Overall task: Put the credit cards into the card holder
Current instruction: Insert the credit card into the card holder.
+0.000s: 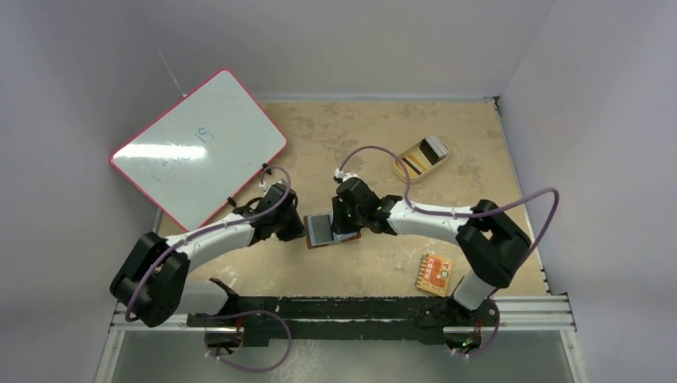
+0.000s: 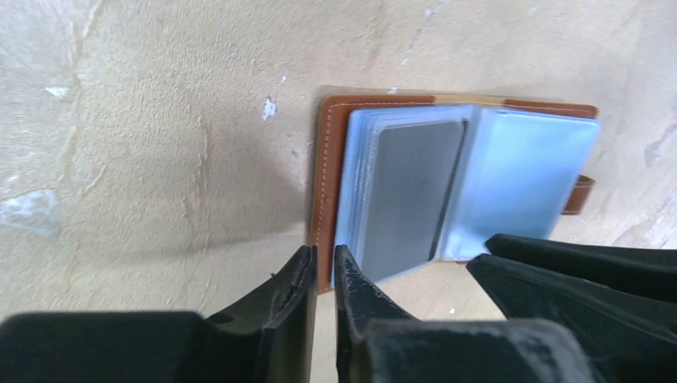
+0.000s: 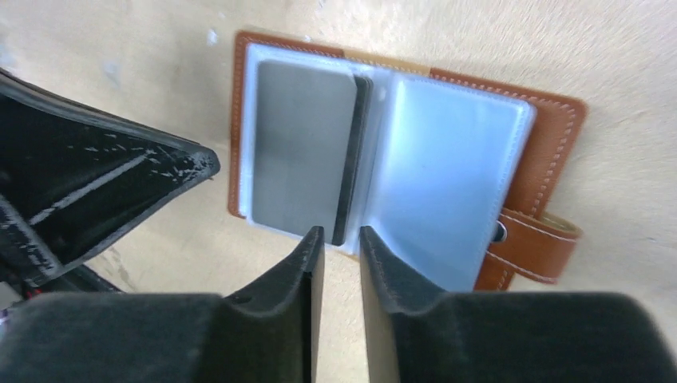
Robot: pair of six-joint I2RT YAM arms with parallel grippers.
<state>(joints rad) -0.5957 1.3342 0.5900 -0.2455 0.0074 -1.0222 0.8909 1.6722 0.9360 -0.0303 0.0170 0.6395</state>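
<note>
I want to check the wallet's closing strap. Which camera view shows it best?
The right wrist view: the strap shows large and clear at the open wallet's edge. The left wrist view shows only its end at the wallet's edge. In the top view the wallet is small and the strap cannot be made out.

I'm seeing white link shells and chunky black joint housings on the left arm and the right arm. Purple cables are running along each arm, with slack loops standing off the links. Green LEDs are glowing on the right wrist. Both bases are sitting on a black mount rail. I'm reading matte black, wedge-shaped fingers on the left end effector and the right end effector. The left one's fingers are showing pale scuff marks.
</note>
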